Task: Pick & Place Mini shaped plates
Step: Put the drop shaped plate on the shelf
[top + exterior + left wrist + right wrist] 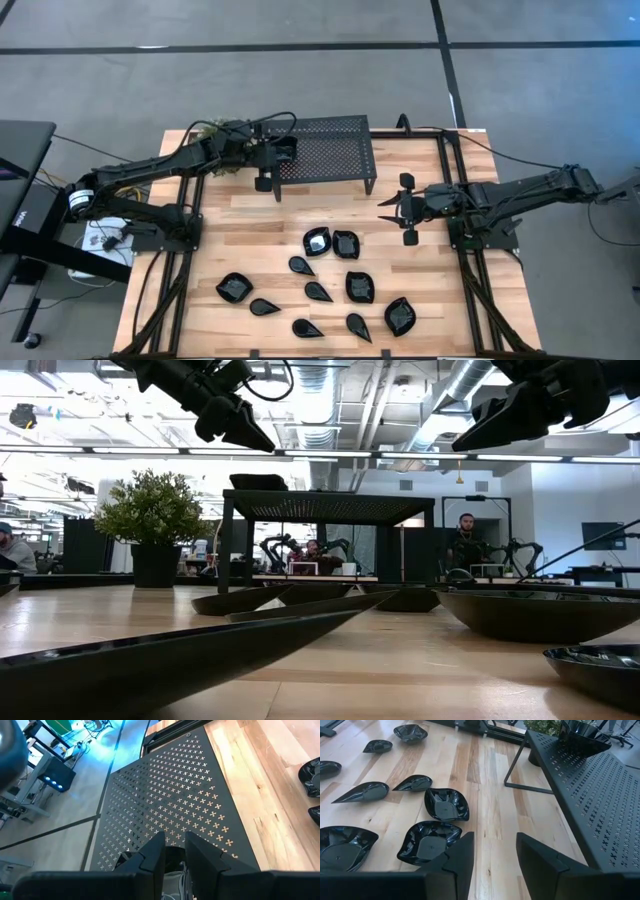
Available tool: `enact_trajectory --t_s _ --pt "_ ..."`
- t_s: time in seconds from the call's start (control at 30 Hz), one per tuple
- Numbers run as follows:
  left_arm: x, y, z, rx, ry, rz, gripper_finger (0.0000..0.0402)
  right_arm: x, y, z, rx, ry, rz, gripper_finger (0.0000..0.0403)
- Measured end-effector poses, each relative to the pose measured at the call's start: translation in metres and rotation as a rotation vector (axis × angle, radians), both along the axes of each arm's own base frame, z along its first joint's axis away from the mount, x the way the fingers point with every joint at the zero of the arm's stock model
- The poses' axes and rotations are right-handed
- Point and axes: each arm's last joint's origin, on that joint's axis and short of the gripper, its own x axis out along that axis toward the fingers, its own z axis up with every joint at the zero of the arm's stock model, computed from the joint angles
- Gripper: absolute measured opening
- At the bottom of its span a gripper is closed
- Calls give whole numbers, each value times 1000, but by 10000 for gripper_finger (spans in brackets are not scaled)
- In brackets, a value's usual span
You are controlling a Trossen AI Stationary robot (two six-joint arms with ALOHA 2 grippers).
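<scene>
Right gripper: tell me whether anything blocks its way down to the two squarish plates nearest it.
Nothing visible does. The right gripper hangs with open fingers above bare table, and the two squarish plates lie just ahead on the wood, uncovered. The perforated stand sits off to one side, clear of that path.

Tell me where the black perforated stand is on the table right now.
In the high view, the perforated stand sits at the table's far edge, near the middle, with the left gripper at its left end and the mini plates scattered on the wood below it.
</scene>
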Motion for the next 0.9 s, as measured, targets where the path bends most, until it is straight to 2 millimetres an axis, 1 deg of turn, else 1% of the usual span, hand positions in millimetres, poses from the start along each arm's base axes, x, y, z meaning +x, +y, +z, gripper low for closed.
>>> enact_trajectory --t_s 0.2,0.37,0.53,0.67,0.73,0.9 --pt "0 0 0 -4 -1 2 76 0 0 0 0 0 0 139" --pt "0 0 0 -87 -32 47 76 0 0 0 0 0 0 137" --pt "3 -8 0 -111 -39 26 76 0 0 0 0 1 0 140" --pt "10 -27 0 -117 -40 -53 76 0 0 0 0 0 0 142" --pt "14 -42 1 -134 -43 -105 76 0 0 0 0 0 0 141" --pt "21 -86 0 -192 -40 -250 76 0 0 0 0 0 0 137"
